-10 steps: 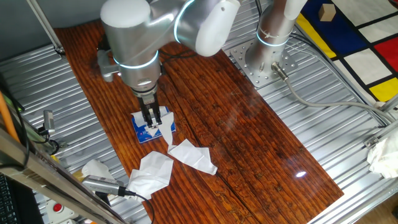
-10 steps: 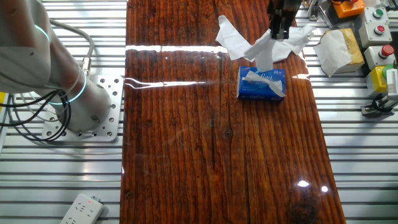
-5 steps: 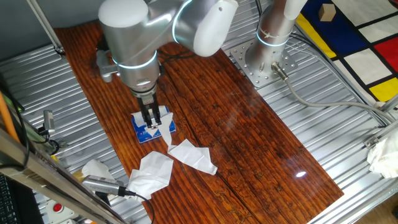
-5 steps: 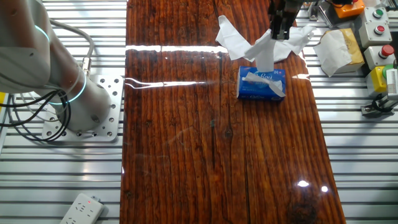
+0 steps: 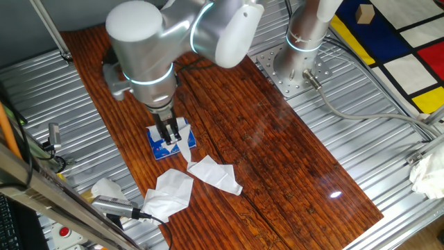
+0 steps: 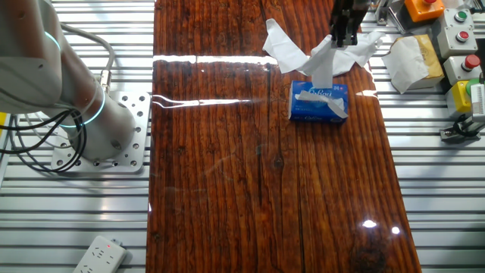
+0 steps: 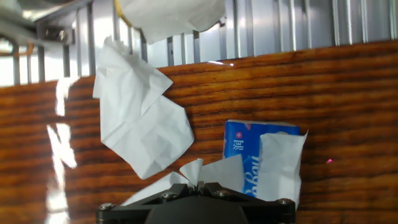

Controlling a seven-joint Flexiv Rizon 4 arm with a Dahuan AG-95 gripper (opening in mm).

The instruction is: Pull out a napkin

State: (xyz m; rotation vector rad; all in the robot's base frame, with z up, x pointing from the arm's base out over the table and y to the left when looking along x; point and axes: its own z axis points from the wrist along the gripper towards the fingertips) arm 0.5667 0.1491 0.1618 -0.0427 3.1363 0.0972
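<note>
The small blue tissue pack [image 6: 318, 105] lies on the wooden table; it also shows in one fixed view [image 5: 161, 148] and in the hand view [image 7: 244, 142]. My gripper [image 6: 343, 36] is above it, shut on the top of the napkin [image 6: 323, 67], a wrinkly white sheet that hangs down from the fingers, free of the pack. In one fixed view my gripper [image 5: 167, 135] stands right over the pack with the napkin [image 5: 183, 132] beside the fingers. In the hand view my jaws [image 7: 199, 184] are closed together on the napkin [image 7: 217, 173].
Loose white tissues lie beyond the pack [image 6: 284, 45], [image 5: 215, 173], [image 5: 170, 196], [image 7: 140, 121]. A crumpled tissue [image 6: 409, 61] and button boxes [image 6: 458, 34] sit on the metal rail by the table edge. The robot base [image 6: 98, 129] stands at the other side.
My gripper has stayed about where it was, still holding the napkin. The pack has stayed in place.
</note>
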